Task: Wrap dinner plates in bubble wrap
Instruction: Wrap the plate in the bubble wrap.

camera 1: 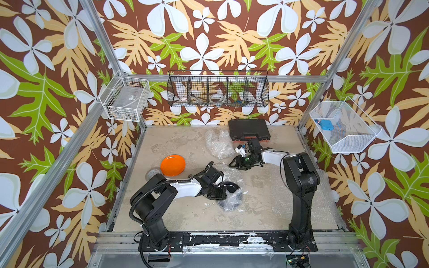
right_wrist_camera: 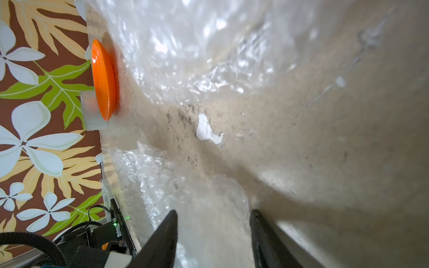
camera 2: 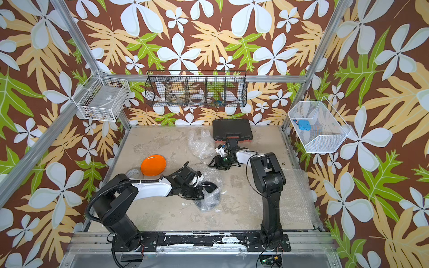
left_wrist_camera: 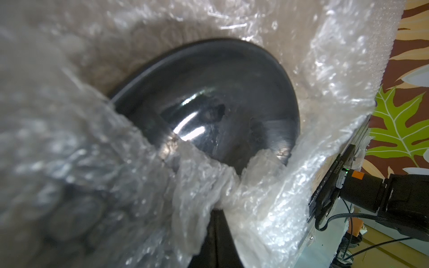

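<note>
Plastic bubble wrap half covers the black plate at mid-table. Your left gripper is pinched tight on its near fold. Your right gripper, jaws apart, sits just beyond the plate, nearer the sheet's loose far edge.

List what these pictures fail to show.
- Black plate: both top views, mostly under the left arm and bubble wrap.
- Far wrap bundle: top views, contents blurred by crinkles.
- Black wire basket: top views, items too small behind mesh.
- Left gripper: left wrist view, tips buried in bunched wrap.
</note>
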Robot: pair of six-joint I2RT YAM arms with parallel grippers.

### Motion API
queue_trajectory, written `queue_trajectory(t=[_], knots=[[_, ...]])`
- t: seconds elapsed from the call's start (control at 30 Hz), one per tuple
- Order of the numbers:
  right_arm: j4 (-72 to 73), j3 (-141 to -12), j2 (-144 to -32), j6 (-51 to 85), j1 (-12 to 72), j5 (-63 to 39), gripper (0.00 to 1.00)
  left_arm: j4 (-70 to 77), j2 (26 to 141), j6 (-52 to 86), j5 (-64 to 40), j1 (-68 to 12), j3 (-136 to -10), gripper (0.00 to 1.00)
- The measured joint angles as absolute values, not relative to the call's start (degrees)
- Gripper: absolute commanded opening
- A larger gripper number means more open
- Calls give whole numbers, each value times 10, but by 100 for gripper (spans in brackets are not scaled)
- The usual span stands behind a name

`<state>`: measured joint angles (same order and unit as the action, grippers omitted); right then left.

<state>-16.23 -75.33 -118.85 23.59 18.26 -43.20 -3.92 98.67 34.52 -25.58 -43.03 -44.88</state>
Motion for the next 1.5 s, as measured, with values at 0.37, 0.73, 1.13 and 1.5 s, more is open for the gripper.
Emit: queue_trajectory(t=[0.37, 0.73, 1.13, 1.5], knots=[[-153, -620, -1004, 246, 118, -375, 0, -99, 1001, 322, -242, -426, -494, 4], [-102, -574, -1032, 279, 127, -428, 62, -142, 1028, 280, -242, -420, -534, 3], [-82, -704, -1165, 281, 149, -531, 7, -96, 1009, 280, -240, -420, -499, 3], [-83, -524, -965, 281, 107, -461, 0, -110, 1010, 281, -231, -408, -512, 3]])
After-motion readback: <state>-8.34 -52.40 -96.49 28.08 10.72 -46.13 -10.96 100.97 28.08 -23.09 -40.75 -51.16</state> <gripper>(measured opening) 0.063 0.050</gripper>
